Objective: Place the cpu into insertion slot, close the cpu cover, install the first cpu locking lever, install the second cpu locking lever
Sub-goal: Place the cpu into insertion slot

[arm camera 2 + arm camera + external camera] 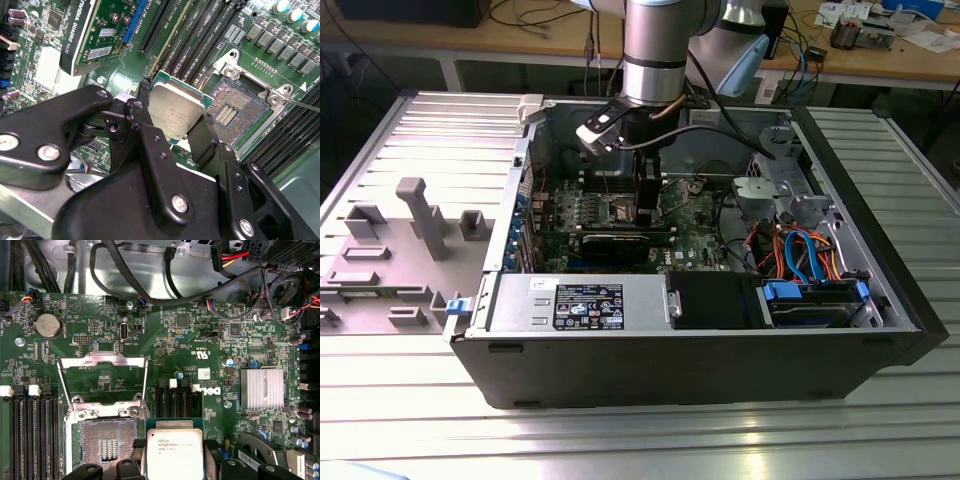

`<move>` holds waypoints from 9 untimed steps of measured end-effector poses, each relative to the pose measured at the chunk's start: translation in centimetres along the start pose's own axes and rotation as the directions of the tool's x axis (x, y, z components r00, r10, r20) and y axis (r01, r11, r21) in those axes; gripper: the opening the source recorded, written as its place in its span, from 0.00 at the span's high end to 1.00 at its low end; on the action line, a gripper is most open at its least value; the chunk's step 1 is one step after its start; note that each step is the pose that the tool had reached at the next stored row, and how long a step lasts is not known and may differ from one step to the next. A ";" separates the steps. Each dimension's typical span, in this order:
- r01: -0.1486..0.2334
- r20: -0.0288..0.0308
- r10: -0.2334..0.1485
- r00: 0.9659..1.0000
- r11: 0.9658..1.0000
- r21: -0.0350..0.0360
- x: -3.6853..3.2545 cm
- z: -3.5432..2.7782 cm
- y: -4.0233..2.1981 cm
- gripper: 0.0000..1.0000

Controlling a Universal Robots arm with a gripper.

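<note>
The cpu (pixel 176 111) (pixel 173 454) is a small square chip with a dull silver top, and my gripper (pixel 175 119) (pixel 173 462) is shut on its two opposite edges. A black fingertip (pixel 145 100) presses one side of the chip. It hangs just above the green board, right beside the insertion slot (pixel 235 112) (pixel 106 445), whose dark pin field lies bare. The cpu cover (pixel 102 358) stands swung up and open behind the slot. In the exterior view my gripper (pixel 648 200) reaches down into the open computer case.
Long black memory slots (pixel 175 40) (pixel 30 430) flank the socket. A graphics card (pixel 80 35) lies near the fingers. A finned heatsink (pixel 261 388) and cable bundles (pixel 150 280) sit further off. The case walls (pixel 680 370), power supply (pixel 580 303) and blue drive bay (pixel 815 300) ring the board.
</note>
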State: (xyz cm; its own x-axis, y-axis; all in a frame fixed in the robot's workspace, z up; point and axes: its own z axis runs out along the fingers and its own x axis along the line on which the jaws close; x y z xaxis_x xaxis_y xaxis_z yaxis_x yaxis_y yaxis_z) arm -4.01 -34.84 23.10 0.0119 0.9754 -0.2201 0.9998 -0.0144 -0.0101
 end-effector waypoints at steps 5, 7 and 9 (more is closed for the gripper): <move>-0.005 0.000 0.005 1.000 1.000 0.001 0.00 0.02 0.00 0.45; -0.008 0.000 0.008 1.000 1.000 0.002 0.01 0.03 0.00 0.45; -0.012 0.000 0.012 1.000 1.000 0.003 0.01 0.05 0.00 0.45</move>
State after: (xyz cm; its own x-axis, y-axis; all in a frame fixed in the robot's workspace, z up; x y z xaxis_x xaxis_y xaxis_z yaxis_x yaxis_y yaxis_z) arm -4.01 -34.84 23.05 0.0236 0.9751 -0.2207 0.9996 -0.0265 -0.0101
